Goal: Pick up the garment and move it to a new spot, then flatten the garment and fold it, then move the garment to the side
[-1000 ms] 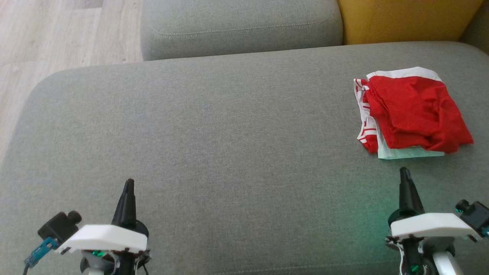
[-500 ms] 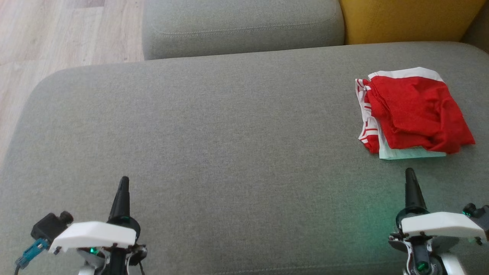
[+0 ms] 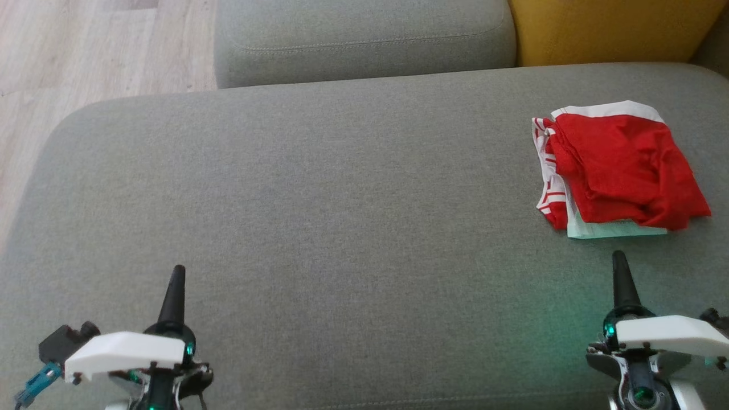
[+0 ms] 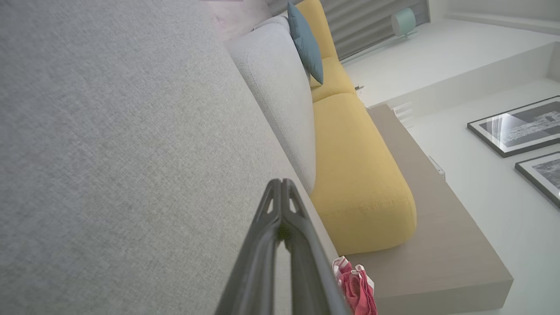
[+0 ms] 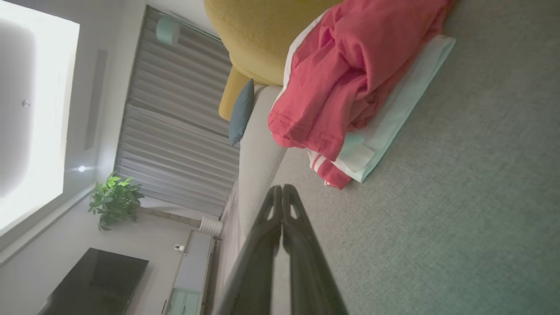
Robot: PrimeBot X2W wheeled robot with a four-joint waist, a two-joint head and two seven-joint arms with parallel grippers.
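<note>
The garment point(image 3: 621, 168), red with white trim and striped edges, lies folded in a loose stack at the right side of the grey sofa seat point(image 3: 342, 199). It also shows in the right wrist view point(image 5: 350, 83) and, small, in the left wrist view point(image 4: 356, 286). My right gripper point(image 3: 619, 263) is shut and empty, a short way in front of the garment and apart from it. My left gripper point(image 3: 177, 273) is shut and empty at the lower left, far from the garment. In both wrist views the fingers point(image 4: 282, 192) point(image 5: 282, 194) press together.
A grey back cushion point(image 3: 364, 37) and a yellow cushion point(image 3: 609, 28) stand behind the seat. Wooden floor point(image 3: 85, 51) lies beyond the seat's left edge. A blue pillow point(image 4: 306, 43) leans on the sofa back.
Both grippers have moved a little sideways in the head view, the left one shifting left and the right one slightly right. The garment lies as before.
</note>
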